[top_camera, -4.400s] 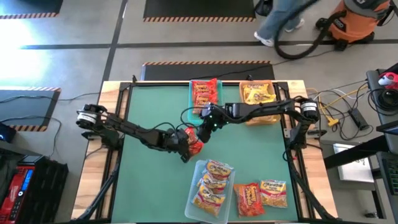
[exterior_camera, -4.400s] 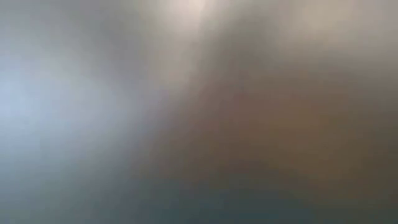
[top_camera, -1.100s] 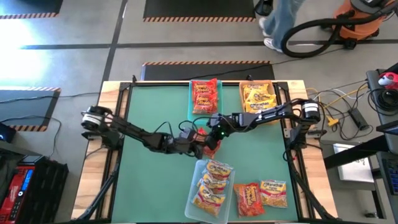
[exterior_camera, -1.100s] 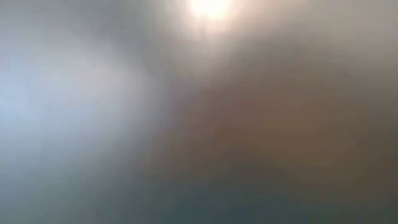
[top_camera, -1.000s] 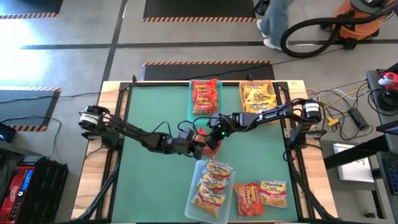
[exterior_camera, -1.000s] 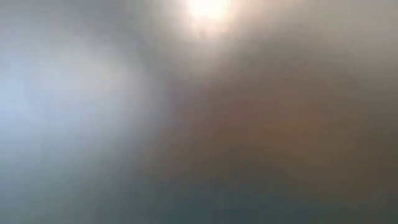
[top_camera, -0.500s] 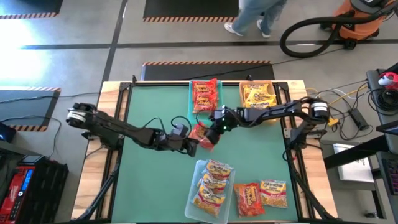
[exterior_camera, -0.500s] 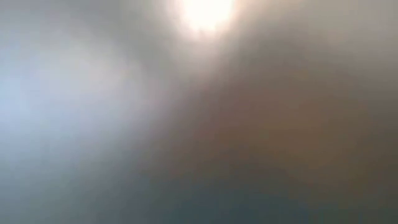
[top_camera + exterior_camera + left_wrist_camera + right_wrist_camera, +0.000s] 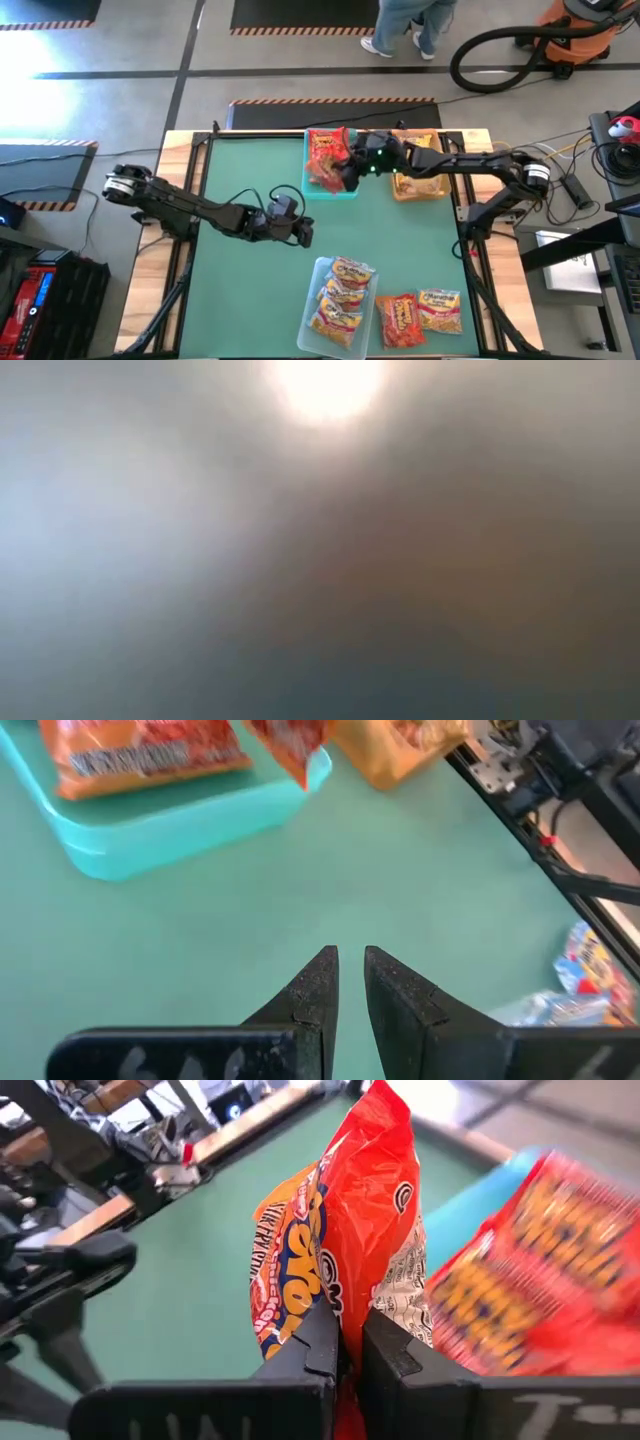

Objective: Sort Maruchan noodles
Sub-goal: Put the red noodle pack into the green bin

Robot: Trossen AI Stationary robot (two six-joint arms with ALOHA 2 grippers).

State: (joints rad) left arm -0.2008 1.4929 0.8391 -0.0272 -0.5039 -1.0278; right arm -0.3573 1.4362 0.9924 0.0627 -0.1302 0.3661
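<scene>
1. The right gripper point(image 9: 340, 172), top centre of the high view, is clamped on a red packet point(image 9: 345, 1250), pinching one edge so the packet hangs over the teal bin point(image 9: 348, 192).
2. The left gripper point(image 9: 303, 237) sits mid-table, left of centre, fingers point(image 9: 318, 988) closed on nothing.
3. Other packets: red ones lie in the teal bin, yellow ones in the tan bin point(image 9: 418, 189) beside it, several in the clear bin point(image 9: 312, 322) at bottom centre, two loose on the table point(image 9: 240, 300) to its right.
4. Handling: the packet looks light and crinkly, its film probably slippery, the noodle block inside brittle. Pinch a sealed edge or corner, not the middle.
5. The low view shows nothing usable.
</scene>
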